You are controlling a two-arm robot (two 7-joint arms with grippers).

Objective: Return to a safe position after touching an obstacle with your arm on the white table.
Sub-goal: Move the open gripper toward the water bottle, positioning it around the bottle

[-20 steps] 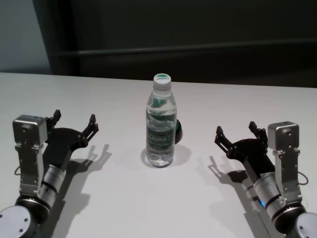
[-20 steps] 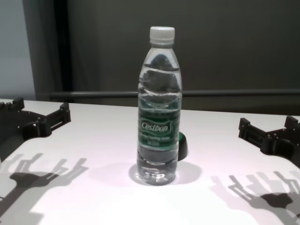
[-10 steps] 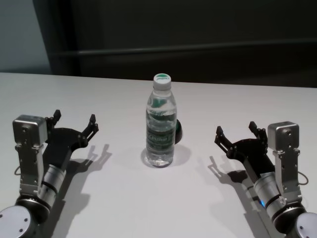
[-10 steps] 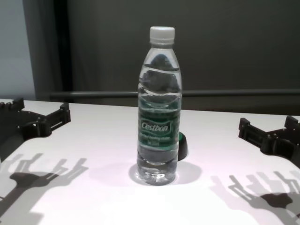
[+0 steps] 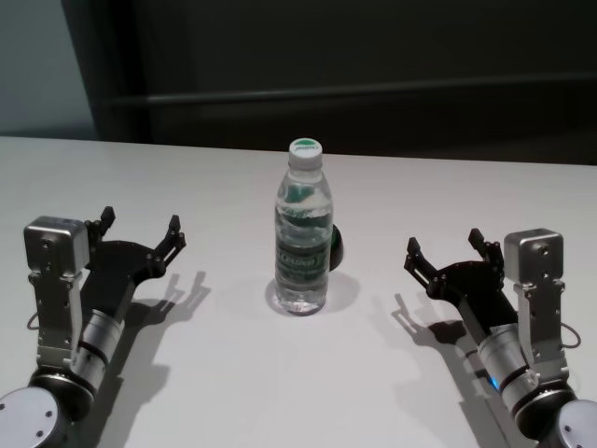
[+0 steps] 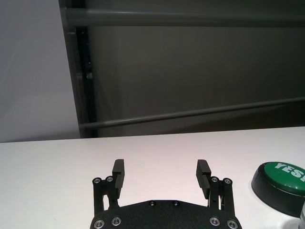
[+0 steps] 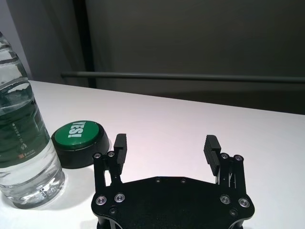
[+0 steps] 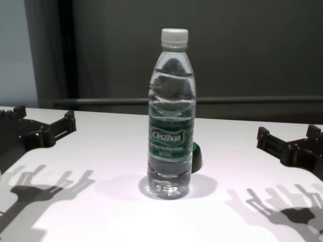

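The bottle (image 5: pixel 302 245) stands upright mid-counter (image 5: pixel 233 373), long axis vertical and cap up, a green button (image 7: pixel 78 141) just behind it, while the left pincer (image 5: pixel 140 229) and right pincer (image 5: pixel 444 246) hover wide open and empty, well apart on either side.

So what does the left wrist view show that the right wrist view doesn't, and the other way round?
Only the left wrist view shows the open left gripper, with the tall clear plastic water bottle reduced to a sliver at the frame edge. Only the right wrist view shows the open right gripper and much of the bottle's water-filled body with its green label. Both share the small black-and-green dome button beside the bottle, the broad plain white table, and a dark wall with a rail behind.
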